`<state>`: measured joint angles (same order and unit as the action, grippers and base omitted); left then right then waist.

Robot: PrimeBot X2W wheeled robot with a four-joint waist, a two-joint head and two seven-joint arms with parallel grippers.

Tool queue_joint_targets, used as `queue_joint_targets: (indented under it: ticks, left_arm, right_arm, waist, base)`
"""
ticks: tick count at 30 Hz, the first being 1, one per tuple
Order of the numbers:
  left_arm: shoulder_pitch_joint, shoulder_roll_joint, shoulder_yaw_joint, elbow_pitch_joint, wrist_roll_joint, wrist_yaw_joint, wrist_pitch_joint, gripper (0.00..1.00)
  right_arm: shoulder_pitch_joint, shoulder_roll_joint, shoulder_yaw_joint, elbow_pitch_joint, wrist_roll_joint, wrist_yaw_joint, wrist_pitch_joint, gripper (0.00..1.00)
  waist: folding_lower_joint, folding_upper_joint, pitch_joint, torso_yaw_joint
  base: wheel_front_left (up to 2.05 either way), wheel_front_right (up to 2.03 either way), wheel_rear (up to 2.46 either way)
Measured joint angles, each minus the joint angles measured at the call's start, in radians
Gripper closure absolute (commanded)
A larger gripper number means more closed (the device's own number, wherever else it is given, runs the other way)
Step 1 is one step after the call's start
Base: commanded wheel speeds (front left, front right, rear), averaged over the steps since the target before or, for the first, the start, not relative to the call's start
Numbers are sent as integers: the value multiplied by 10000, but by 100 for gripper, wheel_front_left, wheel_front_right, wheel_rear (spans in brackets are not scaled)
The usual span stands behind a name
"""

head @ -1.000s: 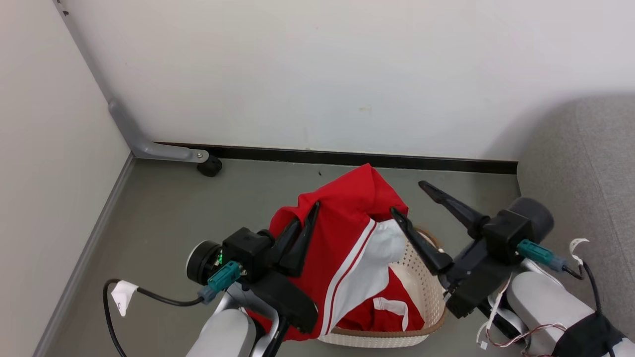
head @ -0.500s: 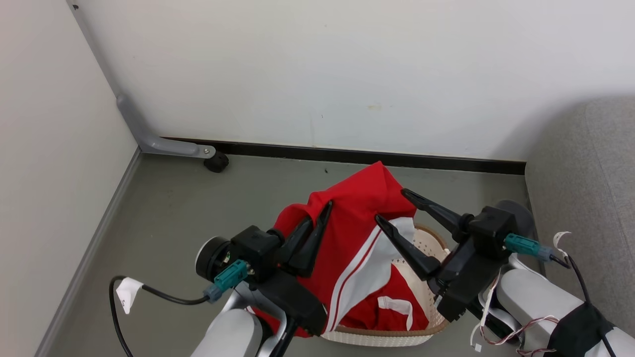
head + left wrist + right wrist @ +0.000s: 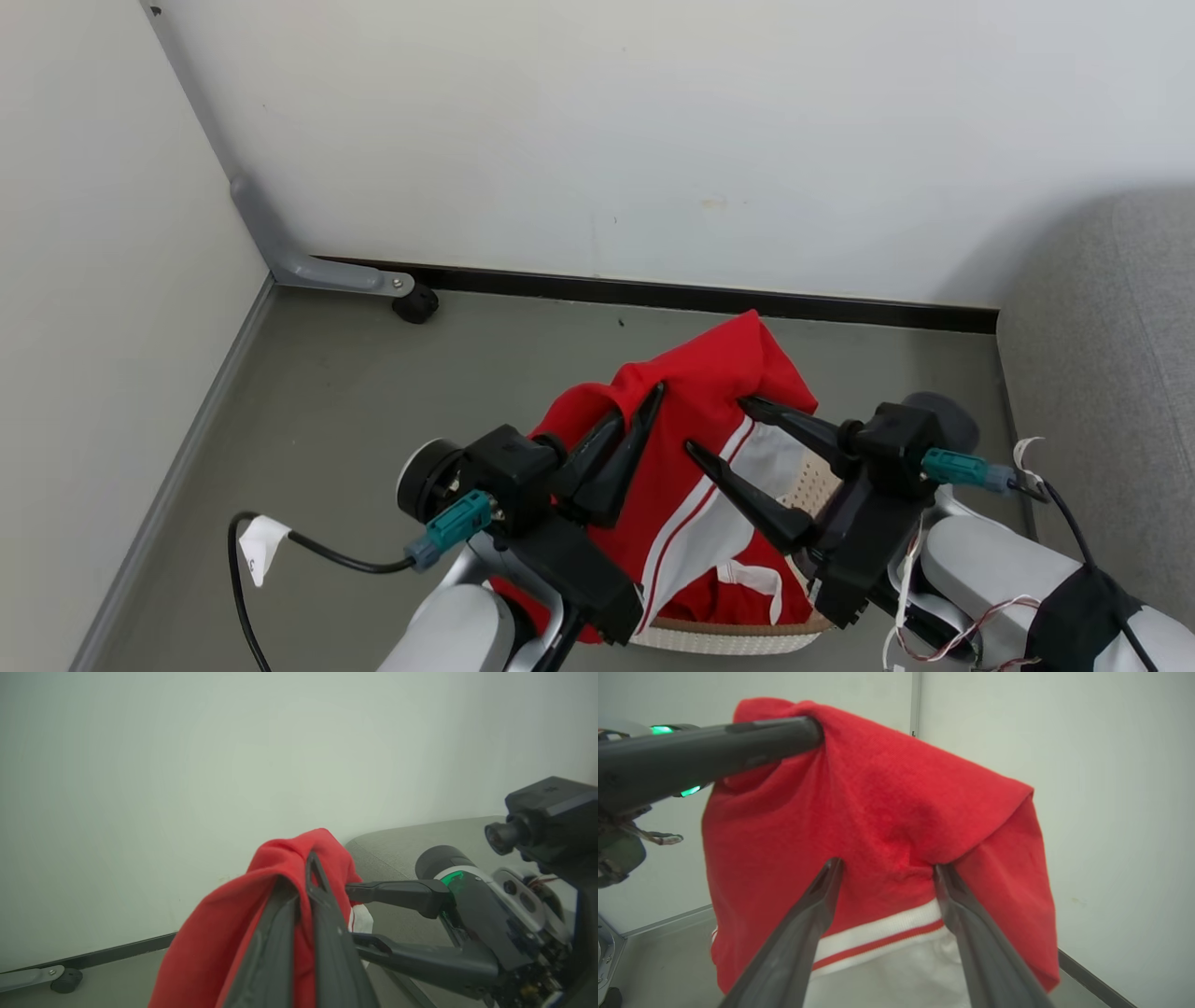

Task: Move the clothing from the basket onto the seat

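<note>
The step in hand was the lift-out of the first piece. The left gripper (image 3: pixel 639 403) had its fingers pressed together on a fold of the red garment (image 3: pixel 709 373), holding it up above the basket (image 3: pixel 728 641) so that the cloth hung in a peak with its white stripes and white panel trailing down toward the rim. The right gripper (image 3: pixel 717 426) was spread wide, nothing pinched. In the right wrist view its two tips sat against the red cloth just above the white band, a bunched ridge of fabric between them, apparently touching. A second garment (image 3: pixel 709 597) lay in the bottom of the basket, partly hidden by the hanging one. The seat (image 3: pixel 1102 327) stood to the robot's right, apart from the basket, with bare floor (image 3: pixel 373 392) between. By this reading the task was early: one piece raised, none on the seat. The next move probably called for the right fingers to close on that ridge, giving a two-point hold, and then a swing to the right, high enough for the hem to clear the rim. The loose lower part could drag or catch on the basket.
</note>
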<state>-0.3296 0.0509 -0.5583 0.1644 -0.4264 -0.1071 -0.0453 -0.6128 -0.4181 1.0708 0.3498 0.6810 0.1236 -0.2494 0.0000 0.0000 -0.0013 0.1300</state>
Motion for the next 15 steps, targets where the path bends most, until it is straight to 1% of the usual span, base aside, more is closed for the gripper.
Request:
queue_joint_targets:
  ticks: [6, 8, 9, 10, 12, 14, 15]
  left_arm:
    - [0, 0, -130, -173, -125, -4, 90, 100]
    - [0, 2, -215, -230, -169, -79, 113, 100]
    - [0, 0, -253, -257, -194, -77, 176, 100]
    - [0, 2, -276, -265, -199, -77, 186, 100]
    - [0, 4, -293, -286, -217, -79, 190, 100]
    - [1, 6, -301, -320, -219, -79, 234, 100]
    - [1, 6, -307, -339, -226, -79, 253, 100]
  right_arm:
    - [-353, -107, 169, 105, 136, 0, 0, 0]
    - [-389, -105, 203, 107, 251, 0, 0, 0]
    - [-395, -104, 224, 109, 272, 0, 0, 15]
    - [-399, -100, 247, 109, 324, 0, 0, 54]
    - [-417, -88, 297, 105, 380, 0, 0, 80]
    - [-447, -79, 341, 104, 460, 0, 0, 100]
    - [-451, -75, 357, 102, 500, 0, 0, 100]
  waist:
    - [0, 0, -43, 42]
    - [0, 0, -60, 58]
    - [0, 0, -69, 67]
    - [0, 0, -77, 76]
    - [0, 0, -96, 95]
    - [0, 1, -112, 115]
    - [0, 0, -119, 125]
  base:
    - [0, 0, 0]
    - [0, 0, 0]
    - [0, 0, 0]
    - [0, 0, 0]
    - [0, 0, 0]
    - [0, 0, 0]
    - [0, 0, 0]
